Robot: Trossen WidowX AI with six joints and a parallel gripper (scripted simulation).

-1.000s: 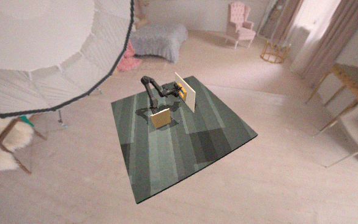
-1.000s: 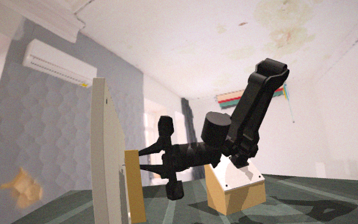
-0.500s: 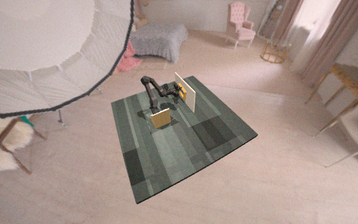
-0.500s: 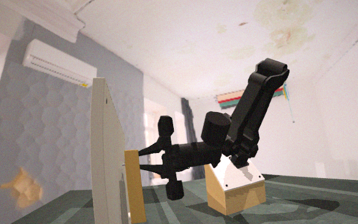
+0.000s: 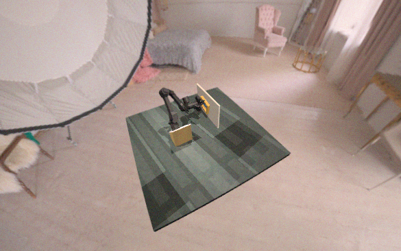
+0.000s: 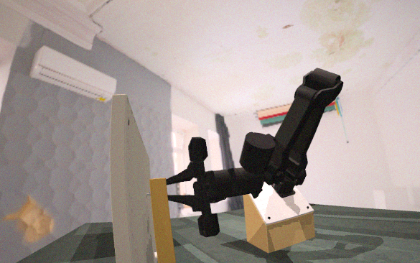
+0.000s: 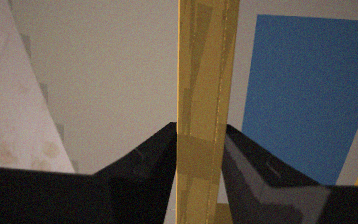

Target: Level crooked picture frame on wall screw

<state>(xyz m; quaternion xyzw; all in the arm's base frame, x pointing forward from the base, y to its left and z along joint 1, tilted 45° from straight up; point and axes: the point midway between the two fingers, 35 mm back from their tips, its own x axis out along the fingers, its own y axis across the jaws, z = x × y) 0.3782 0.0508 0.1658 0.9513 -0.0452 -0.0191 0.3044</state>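
The yellow picture frame stands in front of the cream wall panel, with a narrow gap between them in the exterior view. A short piece of the metal screw shows in that gap. My gripper is shut on one bar of the frame, a fingertip on each side. The blue picture and a grey-white border show beside the bar in the wrist view. The notched strip is hidden; I cannot tell whether the frame is level.
The arm's base stands on a wooden block with a white sloped top, behind the gripper. The block and the wall panel stand on a dark green patterned table top. The panel is close behind the frame.
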